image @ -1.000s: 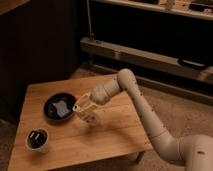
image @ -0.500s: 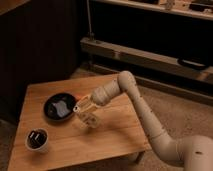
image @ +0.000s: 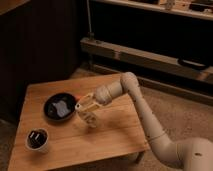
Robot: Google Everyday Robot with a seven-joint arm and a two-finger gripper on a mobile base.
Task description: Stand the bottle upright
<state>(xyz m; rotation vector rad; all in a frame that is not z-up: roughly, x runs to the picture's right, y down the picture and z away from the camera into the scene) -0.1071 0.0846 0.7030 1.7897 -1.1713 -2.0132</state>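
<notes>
Above the middle of the wooden table (image: 117,132), my gripper (image: 83,109) reaches in from the right on the pale arm. Its jaws are shut on the bottle (image: 90,119), a small clear, pale thing. The bottle hangs tilted just below the fingers, with its lower end close to the tabletop. I cannot tell whether it touches the wood. The bottle's cap is not clear to me. The gripper sits right beside the black pan's right edge.
A black pan (image: 59,107) lies on the table left of the gripper. A white cup with a dark inside (image: 37,140) stands near the front left corner. Behind the table runs a low shelf rail (image: 145,57), and the floor is to the right.
The gripper and the bottle have hardly moved. The pan and cup have not moved.
</notes>
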